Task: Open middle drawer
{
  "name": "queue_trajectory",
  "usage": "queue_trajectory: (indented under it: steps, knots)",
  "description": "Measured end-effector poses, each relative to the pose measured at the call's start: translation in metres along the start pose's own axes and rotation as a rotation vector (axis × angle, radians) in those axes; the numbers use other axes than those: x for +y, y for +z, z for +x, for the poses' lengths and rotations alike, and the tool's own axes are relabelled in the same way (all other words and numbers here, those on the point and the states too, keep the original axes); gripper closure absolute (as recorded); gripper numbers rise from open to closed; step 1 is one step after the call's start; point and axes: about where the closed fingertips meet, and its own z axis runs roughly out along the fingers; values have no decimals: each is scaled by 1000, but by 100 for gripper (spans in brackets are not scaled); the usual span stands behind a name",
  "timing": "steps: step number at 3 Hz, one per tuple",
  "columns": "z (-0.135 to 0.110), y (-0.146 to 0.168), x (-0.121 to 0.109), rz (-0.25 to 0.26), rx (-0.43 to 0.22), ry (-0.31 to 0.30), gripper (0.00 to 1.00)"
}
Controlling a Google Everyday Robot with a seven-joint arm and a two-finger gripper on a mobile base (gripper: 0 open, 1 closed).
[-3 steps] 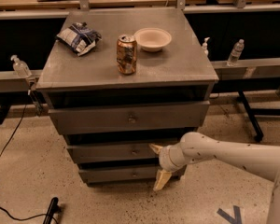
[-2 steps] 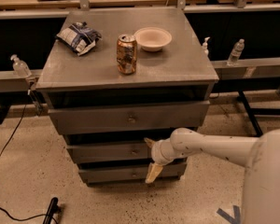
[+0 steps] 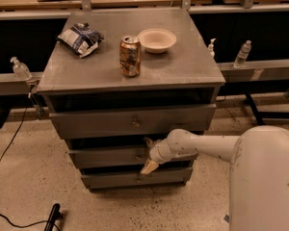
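The grey cabinet (image 3: 192, 66) has three drawer fronts stacked one above another. The middle drawer (image 3: 101, 157) is the shallow front between the top drawer (image 3: 86, 124) and the bottom drawer (image 3: 111, 179). My gripper (image 3: 146, 155) is at the centre of the middle front, reaching in from the right on the white arm (image 3: 207, 146). Its two tan fingers are spread, one fingertip (image 3: 148, 141) above the centre and one below, so it is open. The middle drawer's knob is visible just left of the gripper. The middle front sits flush with the cabinet.
On the cabinet top stand a drink can (image 3: 130, 56), a white bowl (image 3: 156, 40) and a chip bag (image 3: 79, 38). Bottles (image 3: 243, 54) sit on the rails to either side. A black cable (image 3: 9, 143) runs over the floor at left.
The arm has swung left, carrying the gripper from right of centre to the middle of the middle drawer's front. The drawers have not moved.
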Motion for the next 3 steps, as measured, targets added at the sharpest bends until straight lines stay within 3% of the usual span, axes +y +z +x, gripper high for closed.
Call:
queue_trajectory:
  steps: [3]
  knots:
    - [-5,-8,-3,0,0,0,93]
